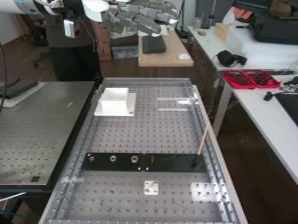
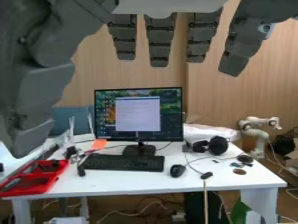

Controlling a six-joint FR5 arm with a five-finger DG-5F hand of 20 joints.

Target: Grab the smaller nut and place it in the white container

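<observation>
With twelve o'clock at the far end of the perforated bench (image 1: 140, 132) in the high view, the hand (image 1: 135, 21) hangs beyond twelve, released, its fingers relaxed and grasping nothing. The smaller nut (image 1: 91, 159) appears to be the one nearest nine o'clock in the row on the black plate (image 1: 176, 162); the size difference is slight, so that is a judgement. It looks like metal: probably light, rigid, hard to damage, but smooth enough to skid from a fingertip. Best taken by opposite flats, thumb against one finger, low down, then lifted straight up. The white container (image 1: 115, 98) stands towards eleven o'clock.
</observation>
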